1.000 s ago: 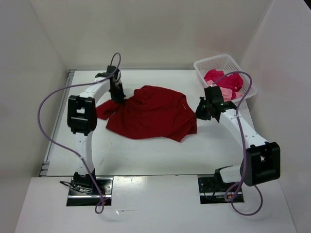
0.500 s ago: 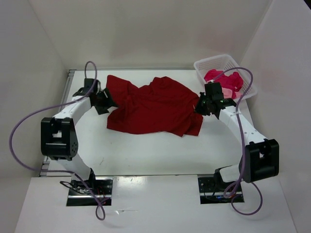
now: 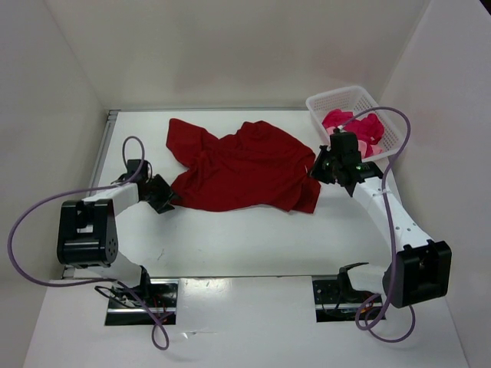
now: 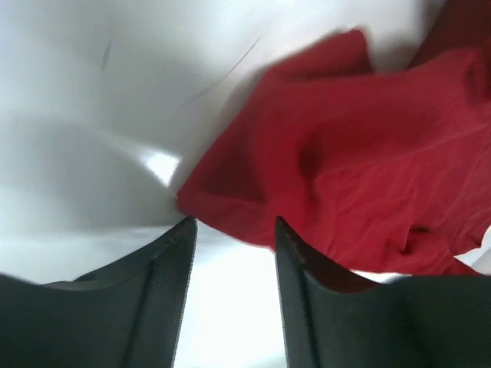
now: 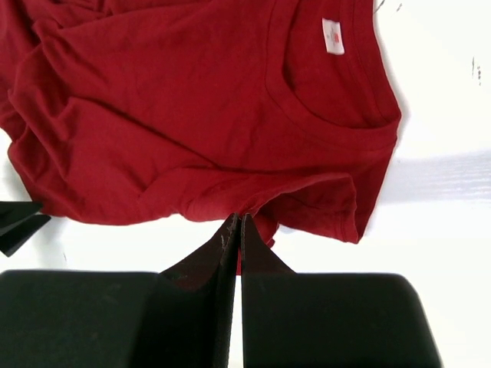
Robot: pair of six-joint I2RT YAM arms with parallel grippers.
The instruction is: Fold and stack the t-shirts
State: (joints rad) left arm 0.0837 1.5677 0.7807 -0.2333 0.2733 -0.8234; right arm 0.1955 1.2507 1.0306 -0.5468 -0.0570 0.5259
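Note:
A dark red t-shirt (image 3: 238,165) lies spread and wrinkled across the middle of the table. My right gripper (image 3: 322,170) is at its right edge, and in the right wrist view the gripper (image 5: 238,220) is shut on a fold of the shirt (image 5: 192,115) below the collar. My left gripper (image 3: 163,196) sits low by the shirt's near-left corner. In the left wrist view it (image 4: 232,226) stands open with bare table between its fingers, and the red cloth (image 4: 345,169) lies just past the tips. A magenta t-shirt (image 3: 362,126) and a light pink one (image 3: 357,146) lie bunched in the basket.
The white lattice basket (image 3: 316,104) stands at the back right corner, close behind my right arm. Pale walls enclose the table on the left, back and right. A white neck label (image 5: 332,36) shows inside the red shirt's collar.
My left gripper has opened, let go of the shirt's left side and moved nearer, down to its near-left corner. The shirt now lies with one sleeve thrown toward the back. The right gripper keeps its grip.

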